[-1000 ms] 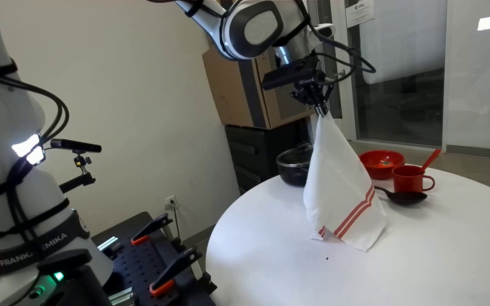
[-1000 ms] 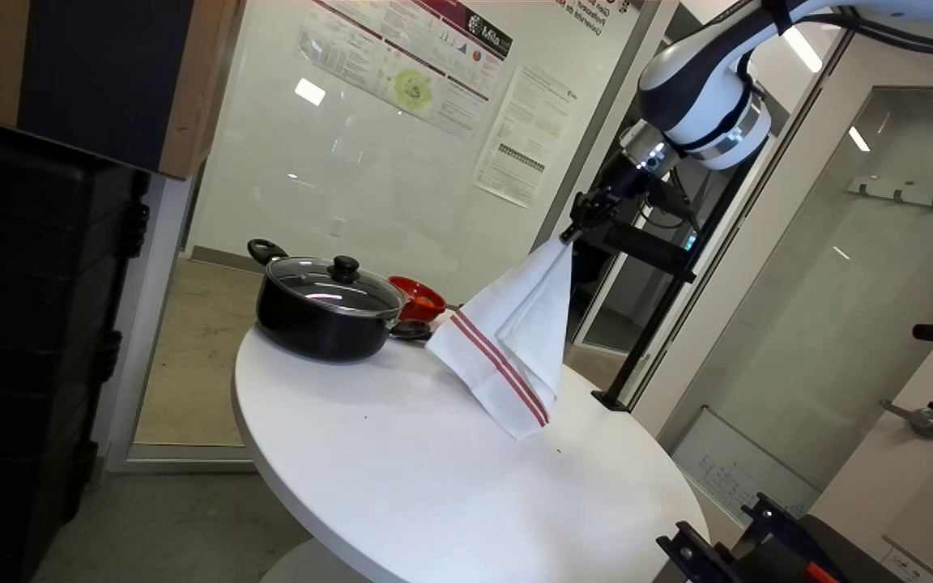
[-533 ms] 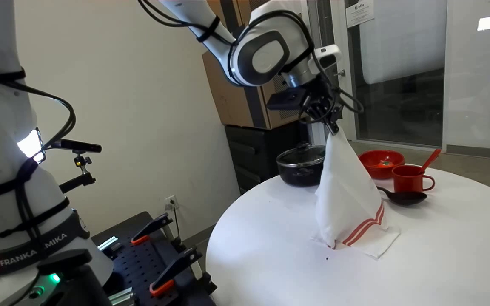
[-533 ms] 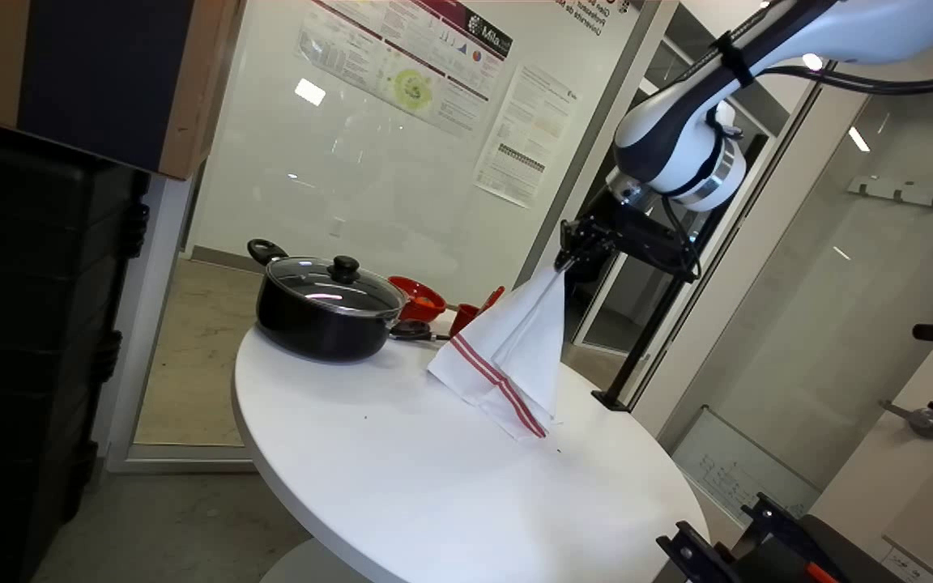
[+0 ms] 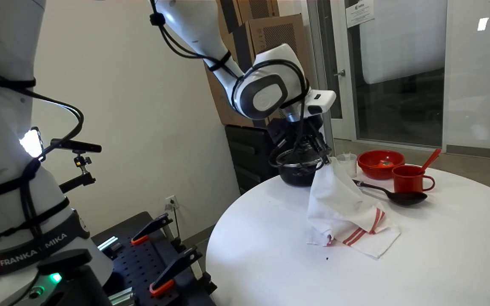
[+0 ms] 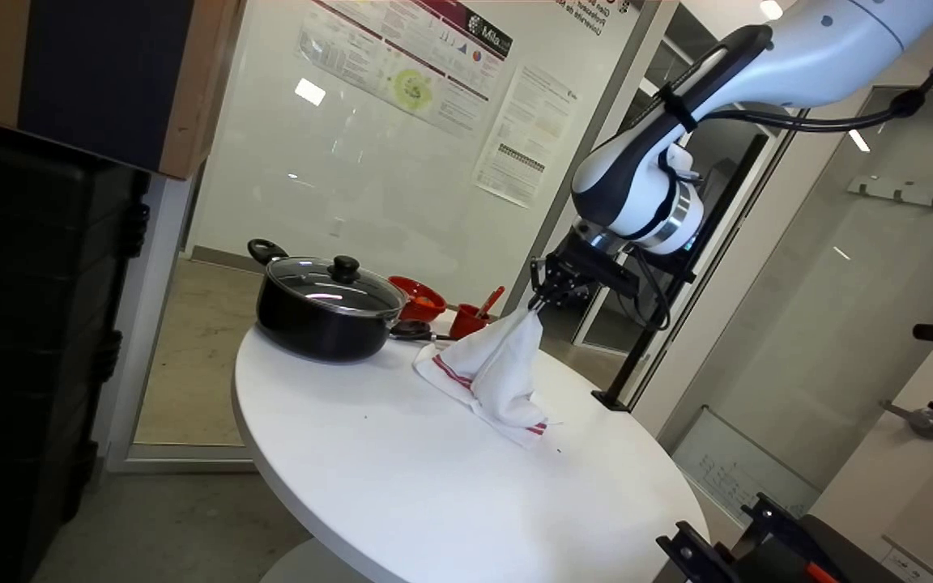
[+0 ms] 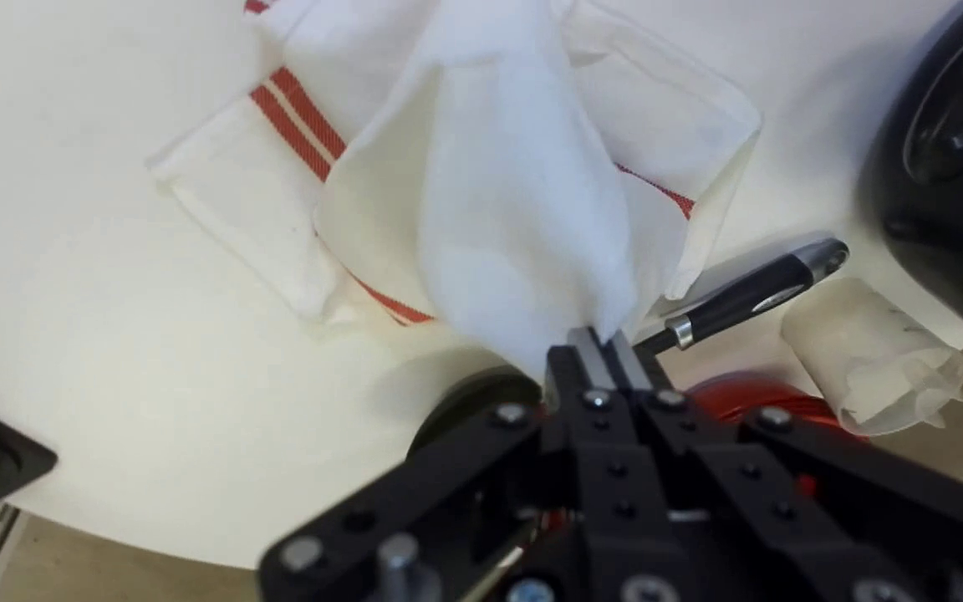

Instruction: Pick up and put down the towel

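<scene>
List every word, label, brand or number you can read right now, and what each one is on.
"FRANKA": robot base band.
"MIKA": same band, any letter before it hidden.
"Mila": poster; its smaller print is unreadable.
Too small to read: paper sheet, posted notice, whiteboard.
Mirrored lettering on the glossy wall: no sure reading.
Black spoon: oval handle mark, blurred.
Towel: stripes, no text visible.

"FRANKA" and "MIKA" can be read on the robot base (image 5: 55, 243), "Mila" on a poster (image 6: 410, 69), but the mirrored lettering on the glass wall (image 6: 402, 186) can't be read for sure.
</scene>
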You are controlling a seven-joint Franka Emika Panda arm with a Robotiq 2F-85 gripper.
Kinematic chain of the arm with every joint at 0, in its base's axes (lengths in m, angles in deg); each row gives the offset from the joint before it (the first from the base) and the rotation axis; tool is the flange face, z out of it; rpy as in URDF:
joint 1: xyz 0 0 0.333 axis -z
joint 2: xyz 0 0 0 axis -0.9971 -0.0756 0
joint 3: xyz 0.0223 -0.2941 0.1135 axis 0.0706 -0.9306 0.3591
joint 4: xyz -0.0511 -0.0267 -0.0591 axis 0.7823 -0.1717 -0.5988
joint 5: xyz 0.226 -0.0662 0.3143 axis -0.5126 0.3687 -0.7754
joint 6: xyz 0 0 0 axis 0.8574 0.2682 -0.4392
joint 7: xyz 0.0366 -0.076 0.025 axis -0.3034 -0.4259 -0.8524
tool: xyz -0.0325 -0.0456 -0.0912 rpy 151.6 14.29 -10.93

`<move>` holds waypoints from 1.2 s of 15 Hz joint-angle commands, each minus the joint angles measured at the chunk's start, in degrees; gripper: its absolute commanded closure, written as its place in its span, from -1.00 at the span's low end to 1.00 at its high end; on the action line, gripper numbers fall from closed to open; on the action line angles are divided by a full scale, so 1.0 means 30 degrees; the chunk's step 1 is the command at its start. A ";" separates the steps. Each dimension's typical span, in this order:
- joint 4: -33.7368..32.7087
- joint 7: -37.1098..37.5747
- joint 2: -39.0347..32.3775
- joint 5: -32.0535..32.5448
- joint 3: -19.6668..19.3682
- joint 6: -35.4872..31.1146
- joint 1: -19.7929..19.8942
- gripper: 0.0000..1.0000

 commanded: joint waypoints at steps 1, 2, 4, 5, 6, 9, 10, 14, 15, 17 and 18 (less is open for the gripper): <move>-0.1019 0.1768 -0.1093 -0.1941 0.0494 0.0336 0.0465 1.00; -0.1231 0.2078 -0.1409 -0.2461 0.0690 0.0466 0.0746 1.00; -0.1673 0.2848 -0.2041 -0.3458 0.0863 0.0616 0.1032 1.00; -0.1930 0.3303 -0.2405 -0.3952 0.0919 0.0667 0.1113 1.00; -0.2180 0.3525 -0.2722 -0.4584 0.1474 0.0626 0.1527 1.00; -0.1598 0.3053 -0.2428 -0.4231 0.1041 0.0344 0.1188 0.98; -0.1726 0.3159 -0.2556 -0.4296 0.1092 0.0357 0.1216 0.98; -0.3084 0.3538 -0.2661 -0.3801 0.0889 0.5143 0.1615 1.00; -0.4184 0.4054 -0.3230 -0.3423 0.1410 0.6652 0.2383 1.00; -0.6451 0.4748 -0.4503 -0.3440 0.1340 0.9735 0.2841 1.00; -0.7653 0.5444 -0.5148 -0.3485 0.0916 1.1269 0.2734 1.00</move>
